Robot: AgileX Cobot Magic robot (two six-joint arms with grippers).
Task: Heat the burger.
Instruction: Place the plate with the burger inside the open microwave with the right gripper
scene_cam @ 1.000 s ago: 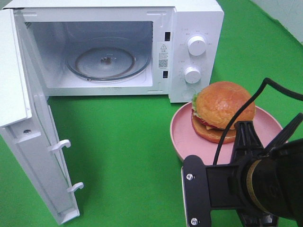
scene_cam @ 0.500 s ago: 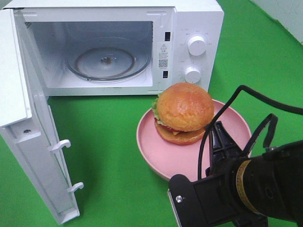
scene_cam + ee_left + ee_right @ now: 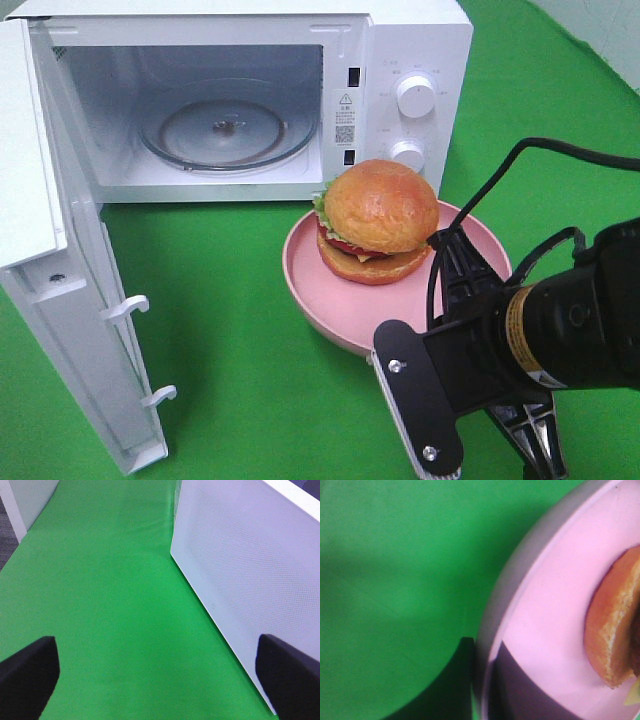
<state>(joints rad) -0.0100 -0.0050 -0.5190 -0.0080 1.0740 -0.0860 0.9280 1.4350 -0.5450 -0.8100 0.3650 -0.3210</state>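
The high view took in the microwave (image 3: 420, 60): door (image 3: 60, 280) open, glass turntable (image 3: 228, 130) inside. Just in front of its dials, the burger (image 3: 378, 222) sat on the pink plate (image 3: 320, 290), with the right gripper (image 3: 455, 265) clamped on the rim. Only the left wrist view caught the left gripper (image 3: 160, 680), fingers wide apart over the green bench (image 3: 100, 605) beside the door.

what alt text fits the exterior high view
A round golden-brown burger sits on a round pink plate that the black right gripper grips at its near rim, just in front of a white microwave with its door swung open and a glass turntable inside, all over green cloth.
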